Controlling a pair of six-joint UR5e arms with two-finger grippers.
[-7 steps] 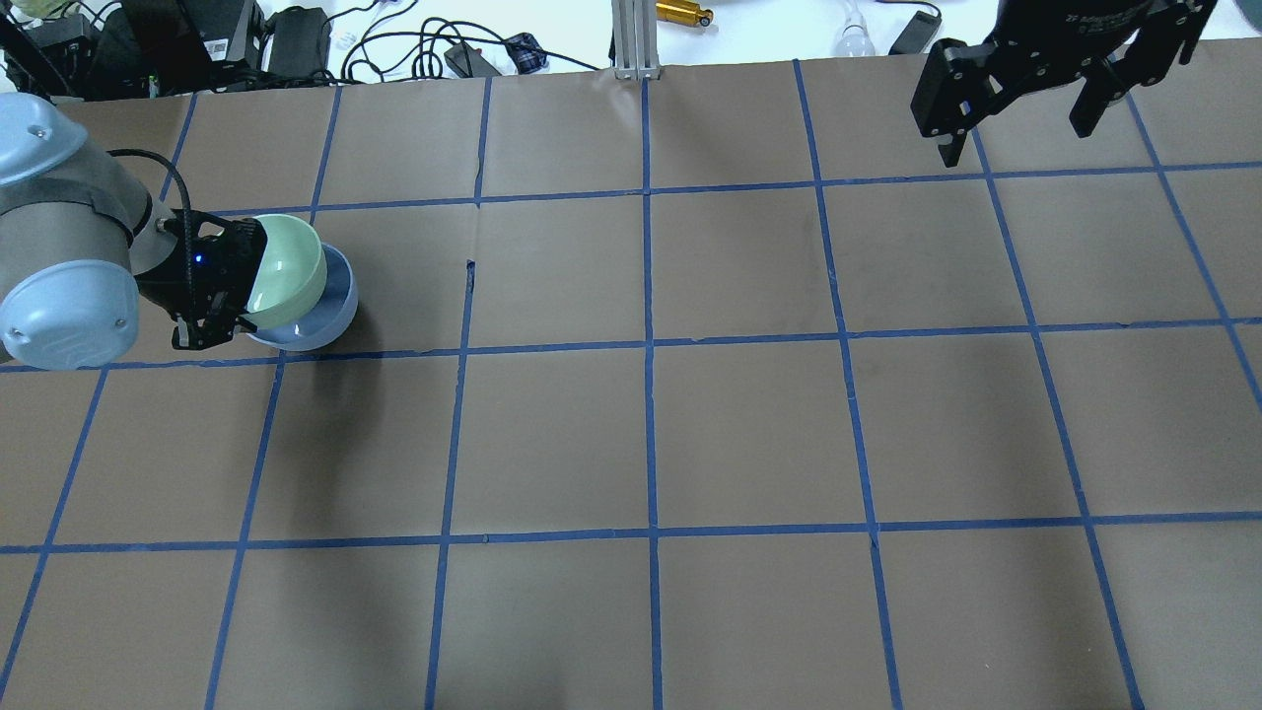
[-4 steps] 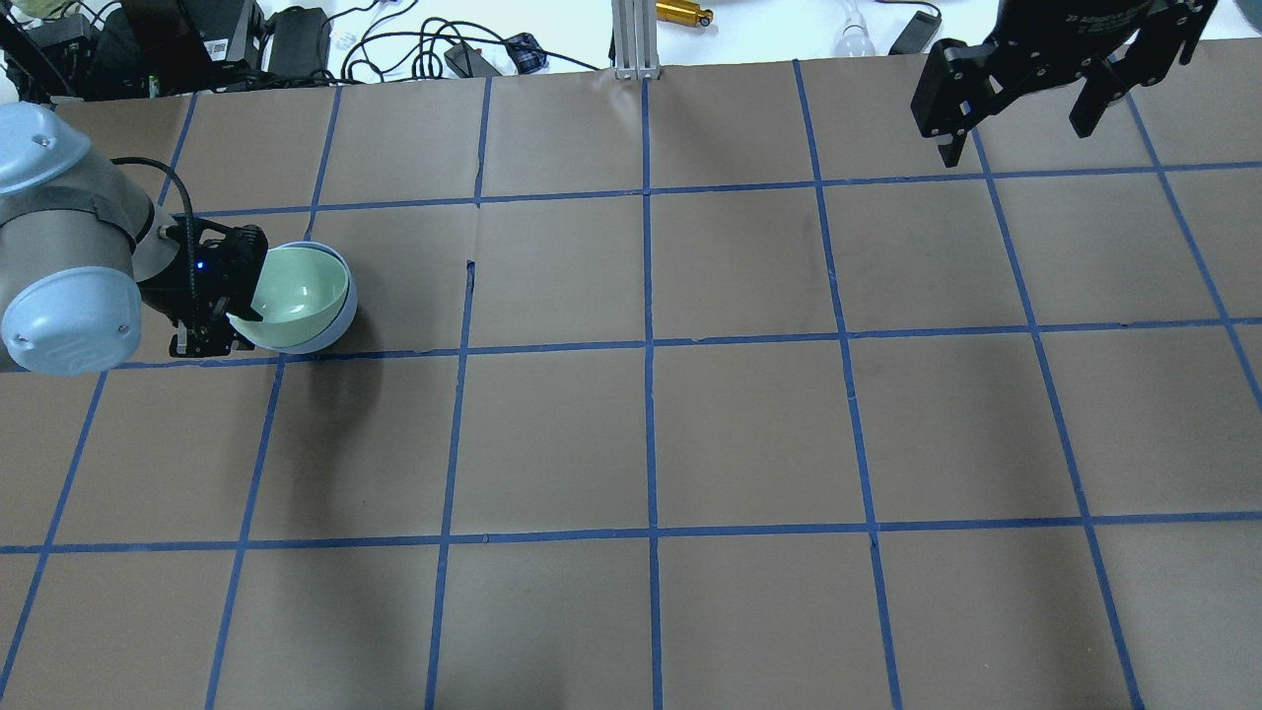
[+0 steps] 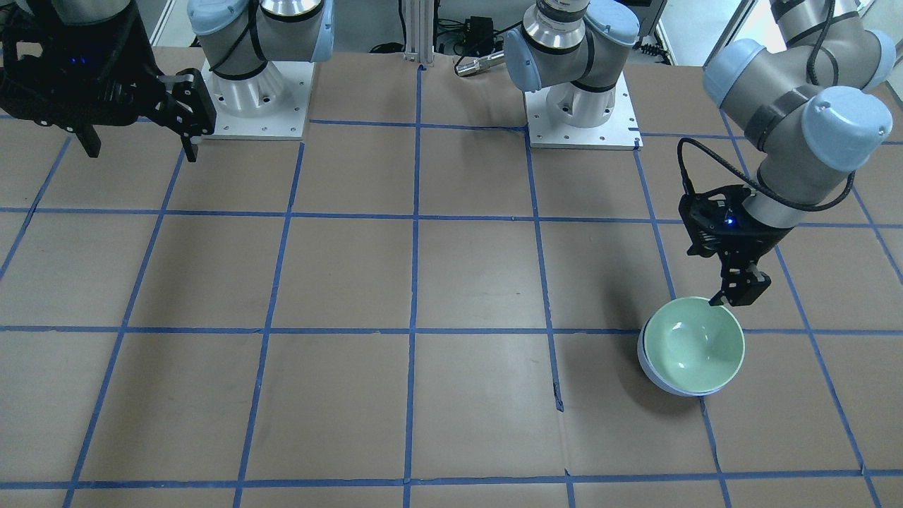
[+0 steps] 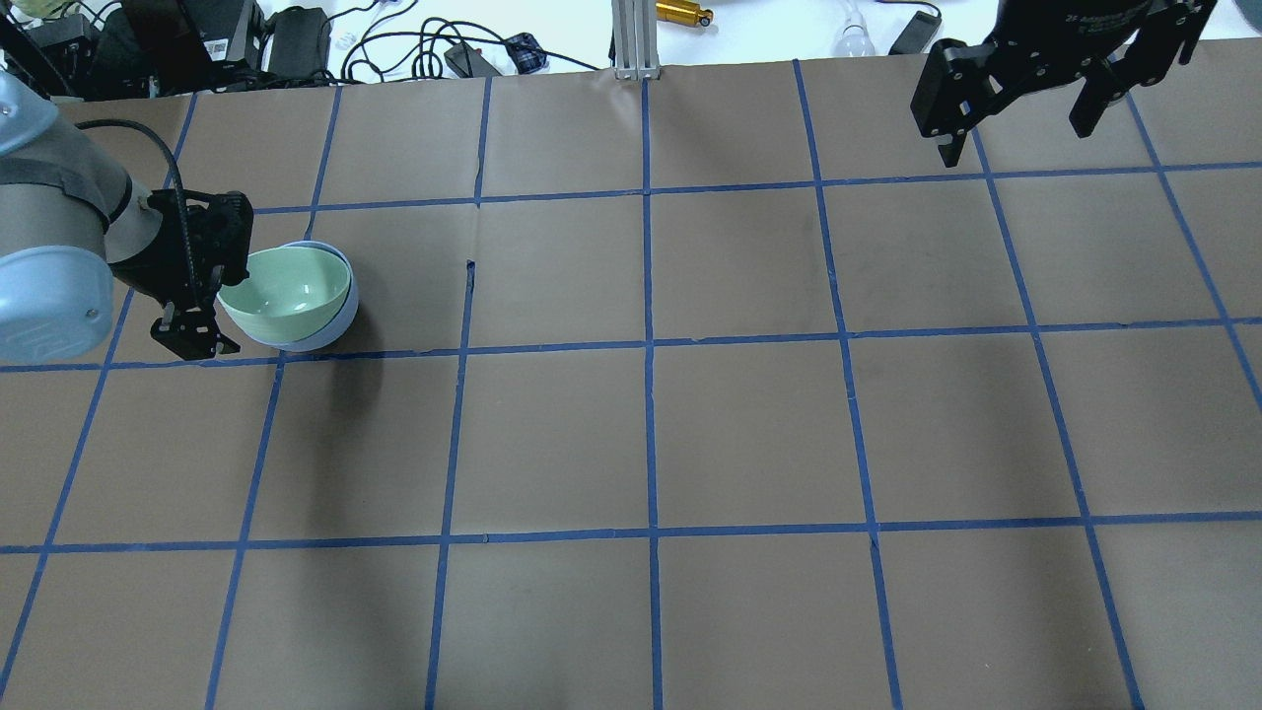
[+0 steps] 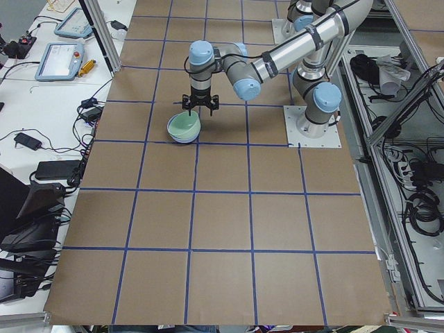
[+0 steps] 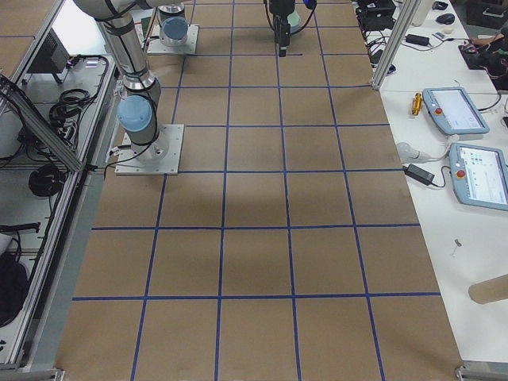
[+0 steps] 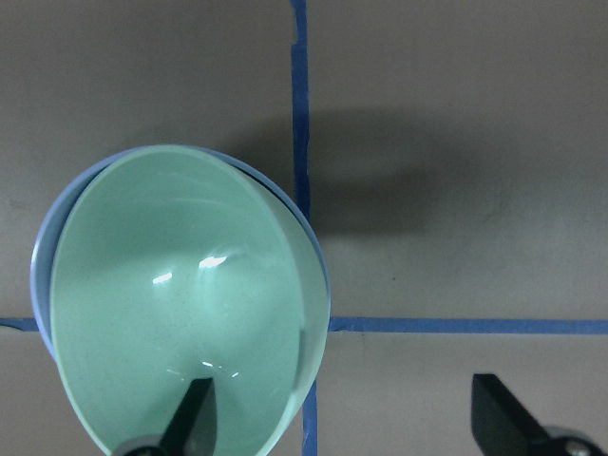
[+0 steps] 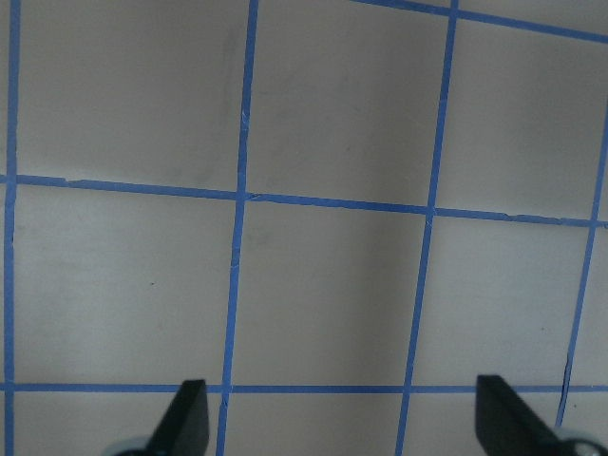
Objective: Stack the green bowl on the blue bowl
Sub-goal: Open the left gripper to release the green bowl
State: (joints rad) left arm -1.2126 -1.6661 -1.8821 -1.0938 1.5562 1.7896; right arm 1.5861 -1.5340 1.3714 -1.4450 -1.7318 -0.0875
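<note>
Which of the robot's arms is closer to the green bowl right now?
Left. The left end effector straddles the rim of the green bowl; the right end effector hangs far off across the table.

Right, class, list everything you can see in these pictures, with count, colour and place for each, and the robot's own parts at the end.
green bowl: one, pale mint green, sitting inside the blue bowl, slightly off-centre
blue bowl: one, light blue, on the table at the robot's left side, under the green bowl
table: one, brown covering, fills the scene
tape lines: many, blue, a grid across the table
cables: several, black, past the table's far edge
gold cylinder: one, gold, past the far edge
tablets: two, grey-blue, on the side bench
left claw: one, black, open, one finger over the green bowl, the other outside it
right claw: one, black, open, above bare table at the robot's right
</note>
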